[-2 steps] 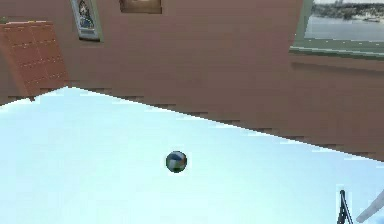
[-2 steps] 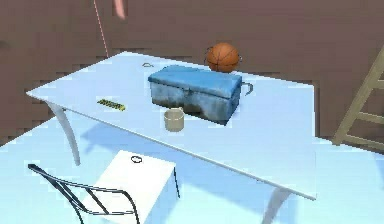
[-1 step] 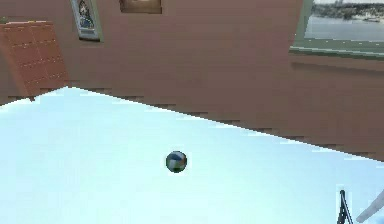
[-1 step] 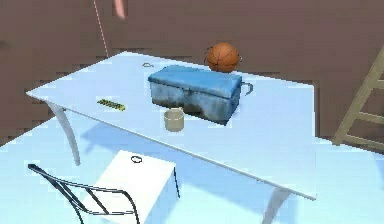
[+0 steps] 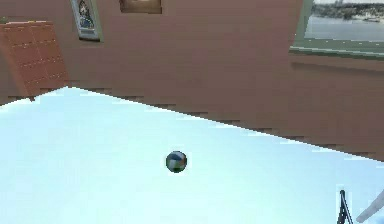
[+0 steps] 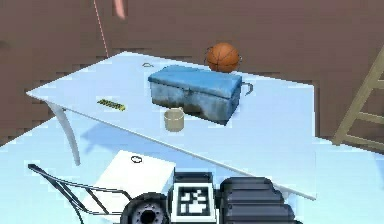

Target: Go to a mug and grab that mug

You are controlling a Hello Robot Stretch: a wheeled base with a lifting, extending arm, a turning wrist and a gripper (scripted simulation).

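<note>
Arm side view: the mug [image 6: 175,119] is the small tan cup standing upright on the white table [image 6: 270,130], toward its near edge and just in front of the blue chest [image 6: 195,92]. A basketball [image 6: 222,56] sits behind the chest. A thin yellow stick [image 6: 110,103] lies well off toward the view's left.

The gripper [image 6: 60,185] is low at the bottom edge, left of the white marker square [image 6: 192,203] and well apart from the mug. I can't read the pincer's state from these frames. Its tip is too thin for me to tell whether it has anything in it.

Forward view has a small dark ball [image 5: 176,161] on a pale surface, with a pink wall [image 5: 220,50] beyond.

My read on the mug: light, rigid, probably glazed and so slippery, and it would break if dropped. I can't make out a handle, so I'd take it across the body just under the rim. I'd come in from the open near side, since the chest blocks the back.
</note>
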